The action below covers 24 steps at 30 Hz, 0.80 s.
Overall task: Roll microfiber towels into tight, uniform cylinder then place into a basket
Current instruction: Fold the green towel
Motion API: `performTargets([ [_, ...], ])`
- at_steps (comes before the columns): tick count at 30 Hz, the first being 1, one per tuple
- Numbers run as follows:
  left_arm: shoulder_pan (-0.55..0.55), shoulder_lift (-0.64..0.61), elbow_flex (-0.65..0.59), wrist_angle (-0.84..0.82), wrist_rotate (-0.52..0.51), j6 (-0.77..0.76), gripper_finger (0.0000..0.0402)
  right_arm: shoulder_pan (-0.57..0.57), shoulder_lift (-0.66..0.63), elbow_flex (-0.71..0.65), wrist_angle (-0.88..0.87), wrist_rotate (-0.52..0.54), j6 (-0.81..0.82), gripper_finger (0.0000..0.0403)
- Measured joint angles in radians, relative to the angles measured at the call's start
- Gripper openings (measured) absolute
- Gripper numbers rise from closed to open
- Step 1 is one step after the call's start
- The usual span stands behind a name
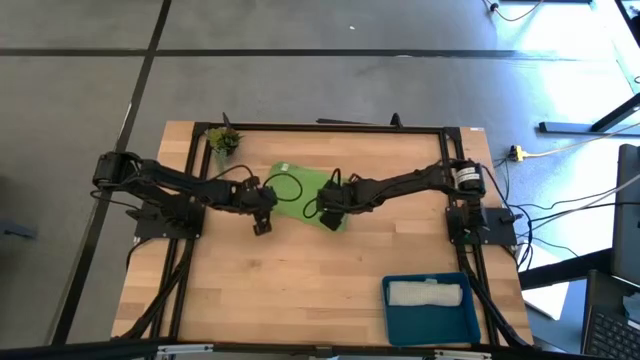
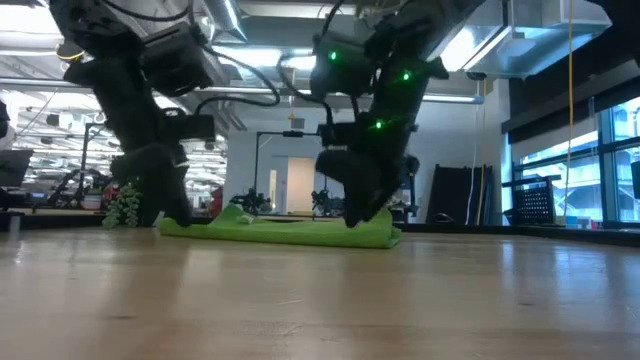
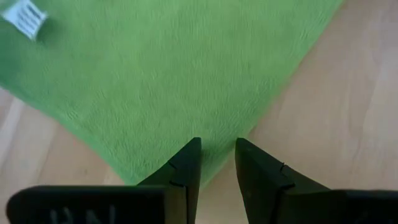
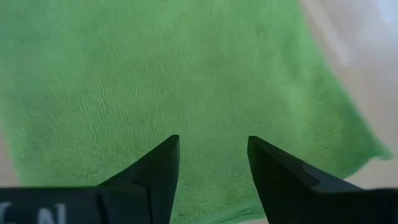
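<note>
- Green towel [image 3: 161, 74] fills both wrist views and lies flat on the surface [image 1: 300, 280], a little past the middle, toward 12 o'clock.
- Left pincer [image 1: 262, 224] sits low at the towel's 9 o'clock corner, fingers a little apart, holding nothing.
- Right pincer [image 1: 327, 217] is over the 3 o'clock end, fingers apart, holding nothing.
- White towel [image 1: 426, 293] is already rolled inside the blue basket [image 1: 432, 322], at 5 o'clock.
- I think the near edge needs grabbing next. Both pincers should pinch the same edge, lift together and roll evenly, so the roll stays tight.
</note>
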Motion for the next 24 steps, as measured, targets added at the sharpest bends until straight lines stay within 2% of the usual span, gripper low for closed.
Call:
performTargets([
  [7,-0.003,0.0,-0.035,0.0,-0.029,-0.023,0.0088,-0.009,0.037,0.001,0.005,-0.136,0.009,0.019],
  [15,0.062,0.0,-0.045,-0.004,-0.117,-0.011,0.0086,0.04,0.053,0.005,0.015,-0.168,0.132,0.019],
  [24,0.173,0.0,-0.045,0.031,-0.121,0.082,0.0083,0.13,0.057,0.001,0.129,-0.209,0.211,0.019],
])
